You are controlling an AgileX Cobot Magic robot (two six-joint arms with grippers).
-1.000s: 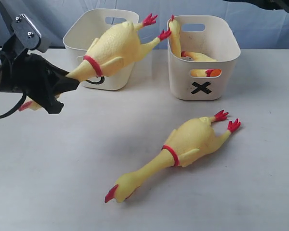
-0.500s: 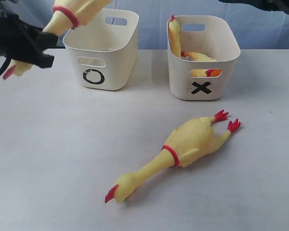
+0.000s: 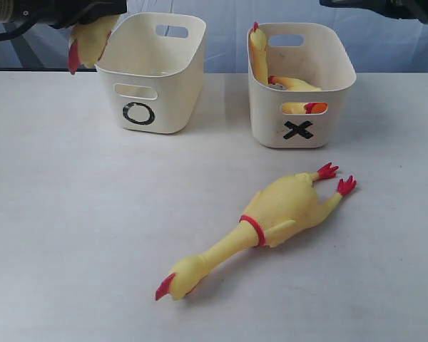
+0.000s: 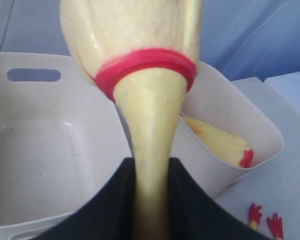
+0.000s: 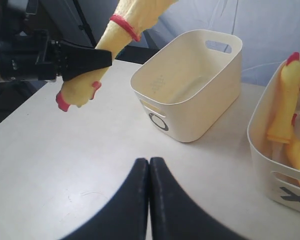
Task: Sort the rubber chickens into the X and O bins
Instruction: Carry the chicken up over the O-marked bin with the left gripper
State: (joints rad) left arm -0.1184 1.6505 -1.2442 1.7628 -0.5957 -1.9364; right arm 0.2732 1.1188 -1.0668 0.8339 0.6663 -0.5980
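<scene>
The left claw (image 4: pixel 152 172) is clamped narrow on the neck of a rubber chicken (image 4: pixel 140 75), just below its red band. Over the last second it has swung this bird up from low in front of the O bin (image 3: pixel 153 71) to a high spot at the bin's left rim. The exterior view now shows only the drooping head, and the body runs up out of frame. I judge the carry to the O bin nearly done, though the release is not yet made and the bin looks empty in the left wrist view. The left arm reaches in level from the left, with the bird's body tilted up towards the bin. The right claw (image 5: pixel 149 170) hangs shut and empty above the bench (image 3: pixel 78 228). Two chickens (image 3: pixel 260 50) sit in the X bin (image 3: pixel 321 85), and one more chicken (image 3: pixel 285 206) lies on the bench, unmoved.
</scene>
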